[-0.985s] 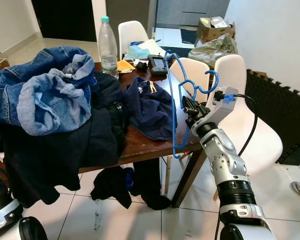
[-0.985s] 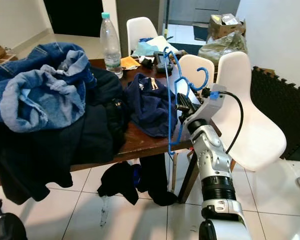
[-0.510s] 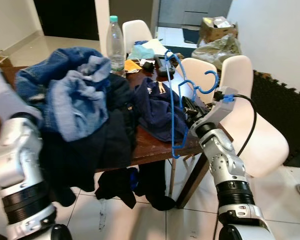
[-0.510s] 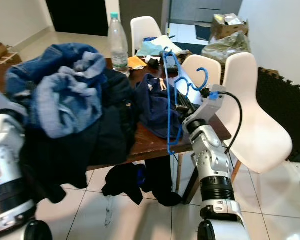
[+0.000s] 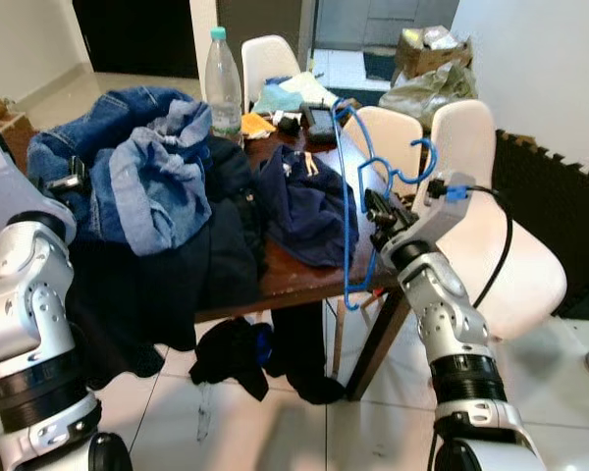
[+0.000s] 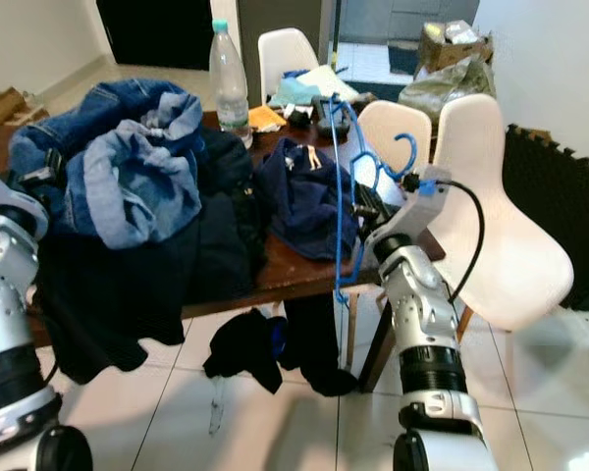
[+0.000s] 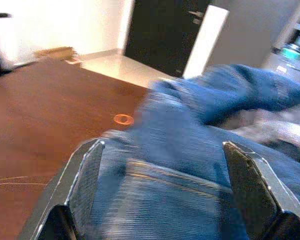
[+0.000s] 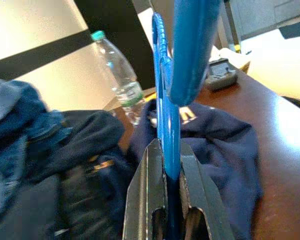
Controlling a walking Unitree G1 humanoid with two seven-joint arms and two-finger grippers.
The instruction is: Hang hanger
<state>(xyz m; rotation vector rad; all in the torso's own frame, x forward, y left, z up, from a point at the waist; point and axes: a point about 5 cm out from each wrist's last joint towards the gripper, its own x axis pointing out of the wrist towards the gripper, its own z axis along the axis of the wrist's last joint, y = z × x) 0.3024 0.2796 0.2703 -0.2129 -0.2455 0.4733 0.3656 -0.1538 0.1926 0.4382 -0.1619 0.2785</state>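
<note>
The right gripper is raised above the near right corner of the brown table, with its two black fingers closed on the blue hanger. The hanger is held upright and edge-on to the head camera, its hook curling toward the white chair beside the arm and its frame reaching down past the table edge. In the right wrist view the blue bar runs straight up from between the closed fingers. The left gripper is raised at the left side of the table, its fingers spread wide apart, with blue denim jeans lying directly ahead between them; contact between the fingers and the denim cannot be determined because that view is blurred. The jeans are piled on top of a black garment that hangs over the near table edge. A navy sweatshirt lies on the table just beside the hanger. More dark clothing lies on the tiled floor under the table. Farther back on the table stand a clear plastic bottle with a green cap and a small black device. A second white chair stands behind the table.
</note>
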